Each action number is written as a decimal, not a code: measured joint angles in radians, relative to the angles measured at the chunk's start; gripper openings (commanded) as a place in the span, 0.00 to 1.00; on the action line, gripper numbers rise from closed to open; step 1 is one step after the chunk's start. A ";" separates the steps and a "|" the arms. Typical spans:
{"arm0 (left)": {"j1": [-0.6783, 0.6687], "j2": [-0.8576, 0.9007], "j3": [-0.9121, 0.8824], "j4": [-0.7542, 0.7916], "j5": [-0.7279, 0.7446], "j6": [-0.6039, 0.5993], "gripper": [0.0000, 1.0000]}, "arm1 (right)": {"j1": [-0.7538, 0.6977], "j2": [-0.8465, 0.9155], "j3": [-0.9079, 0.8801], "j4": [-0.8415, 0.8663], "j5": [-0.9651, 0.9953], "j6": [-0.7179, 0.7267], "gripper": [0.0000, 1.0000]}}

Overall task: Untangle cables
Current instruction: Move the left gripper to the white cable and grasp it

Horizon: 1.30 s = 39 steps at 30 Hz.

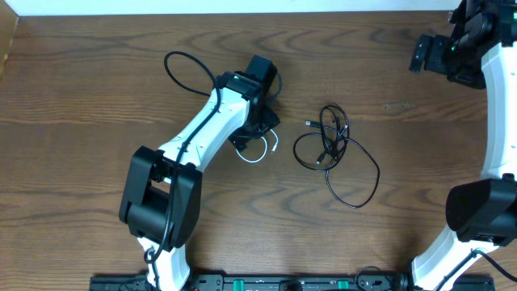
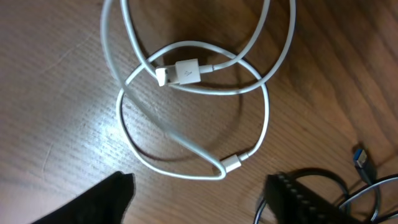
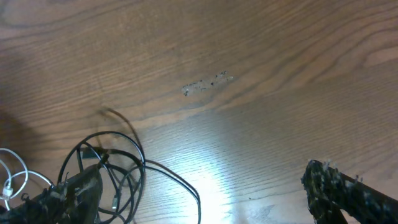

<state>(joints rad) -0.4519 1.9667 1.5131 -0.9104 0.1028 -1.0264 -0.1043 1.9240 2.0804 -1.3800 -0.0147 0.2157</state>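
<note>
Left end effector spread wide, empty, white cable coiled beyond, right end effector likewise

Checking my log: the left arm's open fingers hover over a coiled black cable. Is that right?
Not quite: the left wrist view shows that the coiled cable under the left gripper and its open fingers is white, not black. The rest stands.

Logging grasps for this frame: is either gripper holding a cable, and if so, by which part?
Nothing is held. The left gripper is open above the white cable, and the right gripper is open, away from the black cables.
</note>
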 measured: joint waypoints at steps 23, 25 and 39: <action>-0.001 0.040 0.000 0.058 -0.028 -0.018 0.54 | 0.000 0.000 0.000 0.000 0.000 0.000 0.99; -0.001 0.040 0.000 0.068 -0.038 -0.018 0.54 | 0.000 0.000 0.000 0.000 0.000 0.000 0.99; -0.002 0.040 0.000 0.103 -0.126 -0.018 0.54 | 0.000 0.000 0.000 0.000 0.000 0.000 0.99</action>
<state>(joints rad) -0.4534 2.0071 1.5131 -0.8078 -0.0227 -1.0439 -0.1043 1.9240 2.0804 -1.3804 -0.0151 0.2157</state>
